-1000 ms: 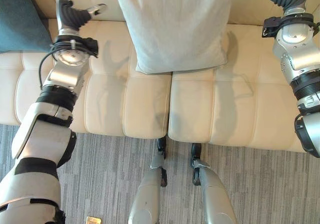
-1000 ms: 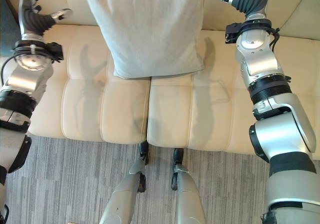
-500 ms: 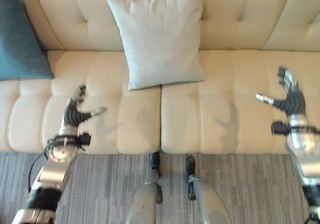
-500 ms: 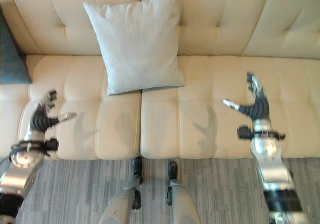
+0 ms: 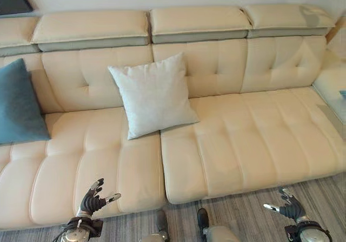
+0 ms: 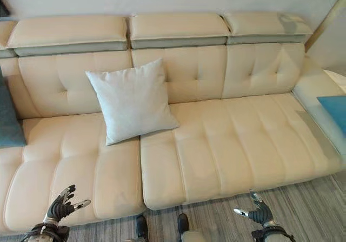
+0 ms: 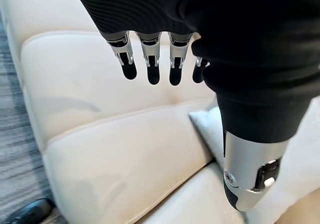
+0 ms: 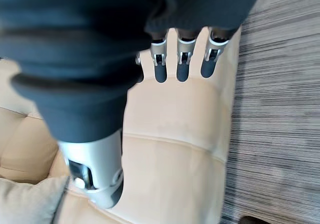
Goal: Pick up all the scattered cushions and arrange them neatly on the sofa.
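Observation:
A light grey cushion (image 5: 153,95) leans upright against the back of the cream sofa (image 5: 238,144), near its middle. A teal cushion (image 5: 19,104) stands on the sofa at the far left. A corner of the grey cushion (image 7: 207,126) shows past my left hand's straight fingers (image 7: 150,63). My left hand (image 5: 93,198) is low at the sofa's front edge, open and holding nothing. My right hand (image 5: 289,208) hangs over the carpet at the lower right, open and holding nothing too. Its fingers (image 8: 182,63) point over the seat edge.
A blue cushion (image 6: 335,111) lies on the armrest of the sofa at the far right. Grey striped carpet (image 5: 254,220) runs along the sofa's front. A wide stretch of seat lies bare right of the grey cushion.
The camera has pulled back and tilted up, so more of the sofa shows. Both hands have dropped from beside the grey cushion to the picture's lower edge. The cushion stays against the backrest.

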### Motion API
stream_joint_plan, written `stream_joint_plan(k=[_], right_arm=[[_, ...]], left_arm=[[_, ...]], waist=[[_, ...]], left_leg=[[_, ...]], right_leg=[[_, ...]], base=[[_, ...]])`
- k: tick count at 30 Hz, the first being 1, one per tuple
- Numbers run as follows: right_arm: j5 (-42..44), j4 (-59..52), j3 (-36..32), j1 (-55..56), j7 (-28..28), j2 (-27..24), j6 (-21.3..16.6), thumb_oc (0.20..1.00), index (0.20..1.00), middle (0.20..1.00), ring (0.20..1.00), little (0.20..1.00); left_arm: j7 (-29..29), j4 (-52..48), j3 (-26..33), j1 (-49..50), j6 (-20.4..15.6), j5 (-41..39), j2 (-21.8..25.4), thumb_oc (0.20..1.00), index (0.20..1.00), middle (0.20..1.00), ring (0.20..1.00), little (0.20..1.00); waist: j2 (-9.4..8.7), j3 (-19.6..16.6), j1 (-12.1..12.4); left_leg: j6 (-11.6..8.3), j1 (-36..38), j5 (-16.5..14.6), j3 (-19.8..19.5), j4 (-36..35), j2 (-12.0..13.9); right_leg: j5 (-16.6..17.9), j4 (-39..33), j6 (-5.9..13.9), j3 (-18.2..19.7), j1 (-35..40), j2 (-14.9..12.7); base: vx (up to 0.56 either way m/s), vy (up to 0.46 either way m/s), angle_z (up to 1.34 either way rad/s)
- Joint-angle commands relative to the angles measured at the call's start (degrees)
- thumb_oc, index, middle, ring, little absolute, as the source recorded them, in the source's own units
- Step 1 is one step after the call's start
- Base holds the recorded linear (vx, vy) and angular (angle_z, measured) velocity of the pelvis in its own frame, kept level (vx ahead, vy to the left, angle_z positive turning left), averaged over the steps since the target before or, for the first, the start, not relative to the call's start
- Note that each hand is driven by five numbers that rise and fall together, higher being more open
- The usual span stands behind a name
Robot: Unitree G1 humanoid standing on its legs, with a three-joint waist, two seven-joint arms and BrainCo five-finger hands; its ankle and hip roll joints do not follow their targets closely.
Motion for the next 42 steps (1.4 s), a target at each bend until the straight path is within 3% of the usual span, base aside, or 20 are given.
stream_joint_plan(k=[1,5,6,8,11,12,14,15,18,19,24,30,33,34,35,37,39,40,41,42], right_arm=[[0.4,-0.1,1.4,-3.1,-2.1,0.3,-1.7,1.000,1.000,1.000,1.000,1.000],[0.3,1.1,2.1,-3.6,-2.6,0.8,-1.6,1.000,1.000,1.000,1.000,1.000],[0.6,0.7,2.7,-4.4,-3.2,0.8,-1.4,1.000,1.000,1.000,1.000,1.000],[1.0,0.3,3.0,-4.9,-3.4,0.5,-1.4,1.000,1.000,1.000,1.000,1.000],[2.1,-1.2,2.7,-5.6,-4.7,-0.8,-1.6,1.000,1.000,1.000,1.000,1.000],[2.7,-0.7,2.5,-6.5,-5.1,-1.4,-1.3,1.000,1.000,1.000,1.000,1.000],[2.7,-1.1,2.2,-6.3,-5.1,-1.8,-1.0,1.000,1.000,1.000,1.000,1.000],[2.7,-1.1,2.2,-6.3,-5.1,-1.8,-1.0,1.000,1.000,1.000,1.000,1.000],[3.2,-3.2,2.1,-5.2,-3.8,-3.0,-1.3,1.000,1.000,1.000,1.000,1.000],[3.1,-3.3,2.1,-5.2,-3.4,-3.0,-1.3,1.000,1.000,1.000,1.000,1.000],[2.8,-1.6,1.1,-4.4,-3.3,-1.7,-0.9,1.000,1.000,1.000,1.000,1.000],[3.4,-0.8,1.8,-5.0,-3.5,-0.6,-0.3,1.000,1.000,1.000,1.000,1.000],[3.8,-2.1,2.9,-5.7,-2.8,0.0,-0.1,1.000,1.000,1.000,1.000,1.000],[3.8,-2.1,2.9,-5.7,-2.8,0.0,-0.1,1.000,1.000,1.000,1.000,1.000],[3.6,-2.5,3.3,-6.1,-2.6,0.3,-0.3,1.000,1.000,1.000,1.000,1.000],[3.6,-2.8,3.5,-6.6,-2.7,0.4,-0.3,1.000,1.000,1.000,1.000,1.000],[3.5,-3.8,3.4,-6.8,-3.2,0.5,-0.5,1.000,1.000,1.000,1.000,1.000],[2.9,-4.6,3.9,-7.3,-3.6,0.7,-0.5,1.000,1.000,1.000,1.000,1.000],[2.7,-5.1,3.9,-7.1,-3.6,0.7,-0.5,1.000,1.000,1.000,1.000,1.000],[2.7,-5.5,3.8,-6.8,-3.3,0.8,-0.3,1.000,1.000,1.000,1.000,1.000]], left_arm=[[2.2,0.1,0.6,-4.2,-1.6,2.3,3.2,1.000,1.000,1.000,1.000,1.000],[3.2,0.7,0.2,-4.3,-1.2,2.5,2.8,1.000,1.000,1.000,1.000,1.000],[3.6,0.1,-0.9,-5.0,-1.5,2.9,2.6,1.000,1.000,1.000,1.000,1.000],[4.0,0.4,-1.4,-5.6,-1.5,3.0,2.2,1.000,1.000,1.000,1.000,1.000],[4.7,0.8,-2.2,-7.2,-1.6,2.2,0.9,1.000,1.000,1.000,1.000,1.000],[4.8,1.3,-2.8,-8.3,-1.6,2.0,0.1,1.000,1.000,1.000,1.000,1.000],[4.2,1.2,-3.2,-8.1,-1.7,1.9,-0.2,1.000,1.000,1.000,1.000,1.000],[4.2,1.2,-3.2,-8.1,-1.7,1.9,-0.2,1.000,1.000,1.000,1.000,1.000],[3.2,-0.4,-2.8,-6.7,-2.1,1.5,-0.4,1.000,1.000,1.000,1.000,1.000],[3.1,-0.5,-2.6,-6.1,-2.0,1.3,-0.7,1.000,1.000,1.000,1.000,1.000],[2.8,0.6,-2.7,-5.5,-1.4,1.7,-1.4,1.000,1.000,1.000,1.000,1.000],[1.8,-0.2,-4.5,-6.3,-0.3,4.3,-0.3,1.000,1.000,1.000,1.000,1.000],[1.0,-0.7,-5.8,-6.2,0.1,5.5,-0.1,1.000,1.000,1.000,1.000,1.000],[1.0,-0.7,-5.8,-6.2,0.1,5.5,-0.1,1.000,1.000,1.000,1.000,1.000],[0.8,-1.3,-6.2,-6.5,0.1,5.7,-0.1,1.000,1.000,1.000,1.000,1.000],[1.0,-1.9,-6.2,-6.8,0.0,5.5,0.0,1.000,1.000,1.000,1.000,1.000],[1.0,-3.8,-6.4,-7.3,0.0,5.4,0.5,1.000,1.000,1.000,1.000,1.000],[1.1,-4.9,-6.1,-7.3,0.0,5.5,0.8,1.000,1.000,1.000,1.000,1.000],[0.9,-5.0,-6.2,-7.0,0.1,5.9,0.5,1.000,1.000,1.000,1.000,1.000],[0.6,-5.1,-6.3,-6.7,0.2,6.1,0.3,1.000,1.000,1.000,1.000,1.000]], waist=[[0.33,3.0,2.0],[0.15,1.8,3.8],[-0.68,1.7,5.9],[-0.66,1.6,6.3],[1.11,3.1,6.1],[1.92,4.6,5.4],[1.52,5.3,4.4],[1.68,5.1,4.3],[-0.20,5.7,3.3],[-0.19,5.6,3.3],[0.36,2.6,2.1],[-0.52,1.2,0.5],[-1.12,2.0,-0.4],[-1.18,1.9,-0.3],[-1.27,2.5,-0.9],[-1.39,2.6,-0.6],[-0.85,2.9,0.1],[0.25,2.6,1.0],[0.29,2.3,1.0],[0.24,1.9,0.3]], left_leg=[[-1.65,-0.7,-3.0,-4.4,2.8,2.4],[-2.16,-2.3,-1.1,-5.0,2.0,2.7],[-3.53,-6.4,1.8,-5.6,2.2,3.3],[-4.28,-8.3,3.7,-5.9,2.4,3.6],[-7.08,-12.3,7.4,-5.5,1.3,5.2],[-7.11,-12.8,6.1,-5.7,1.8,4.7],[-5.87,-12.2,3.0,-7.9,6.5,2.8],[-5.87,-12.5,3.0,-8.0,6.6,2.9],[-4.63,-9.4,-8.2,-13.2,18.0,-1.3],[-4.53,-7.4,-9.7,-13.9,17.5,-1.6],[-3.91,-2.2,-8.4,-13.5,10.5,-0.8],[-2.71,1.1,-8.7,-11.8,7.0,-0.9],[-1.43,2.8,-10.2,-6.6,7.1,-0.4],[-1.44,2.7,-10.0,-6.5,7.1,-0.4],[-0.92,3.3,-10.9,-3.3,7.6,0.1],[-0.88,3.4,-11.0,-1.4,7.7,0.7],[-1.16,4.5,-11.1,2.7,7.5,2.6],[-1.98,5.9,-11.7,6.1,6.7,4.4],[-2.22,7.0,-11.9,8.6,6.7,5.0],[-2.19,7.9,-12.2,9.9,6.9,5.0]], right_leg=[[-4.7,16.9,3.32,-2.0,0.0,-1.3],[-5.4,21.1,2.96,-2.8,4.3,-0.9],[-12.5,13.1,0.84,-4.7,9.9,0.0],[-13.9,9.4,-0.15,-4.3,10.3,1.1],[-13.6,3.6,-1.70,-4.5,9.2,3.9],[-12.2,3.4,-1.86,-5.7,7.4,3.8],[-10.6,3.4,-1.62,-6.9,6.1,2.4],[-10.4,3.3,-1.65,-7.0,5.9,2.6],[-7.3,3.1,-1.68,-6.3,3.2,-0.2],[-7.2,3.1,-1.66,-6.0,3.3,-0.1],[-7.0,3.0,-1.30,-6.5,3.4,0.7],[-5.3,1.8,-0.62,-2.9,3.4,1.5],[-3.7,3.2,0.33,1.5,1.4,2.9],[-3.5,3.1,0.32,1.7,1.2,2.9],[-2.9,4.3,1.06,2.0,-0.4,3.1],[-2.6,4.8,1.29,0.3,-1.5,2.7],[-3.3,7.0,0.96,-9.7,-2.5,-0.6],[-5.4,8.7,0.94,-20.3,-1.9,-4.4],[-5.8,8.7,0.53,-23.1,-1.1,-5.5],[-5.6,9.0,0.55,-22.6,-1.3,-5.7]], base=[[-0.31,-0.032,0.07],[-0.25,-0.124,0.15],[-0.16,-0.157,-0.09],[-0.23,-0.187,0.01],[-0.42,-0.173,-0.06],[-0.37,-0.096,0.53],[-0.34,-0.025,0.70],[-0.34,0.000,0.49],[-0.27,0.047,0.19],[-0.15,0.099,-0.24],[0.01,0.066,-0.15],[-0.04,0.053,-0.25],[-0.08,0.066,-1.06],[-0.10,0.049,-1.50],[-0.08,-0.008,-1.65],[-0.06,-0.036,-1.77],[-0.04,-0.104,-2.05],[0.01,-0.147,-2.18],[0.08,-0.164,-1.64],[0.13,-0.180,-2.21]])
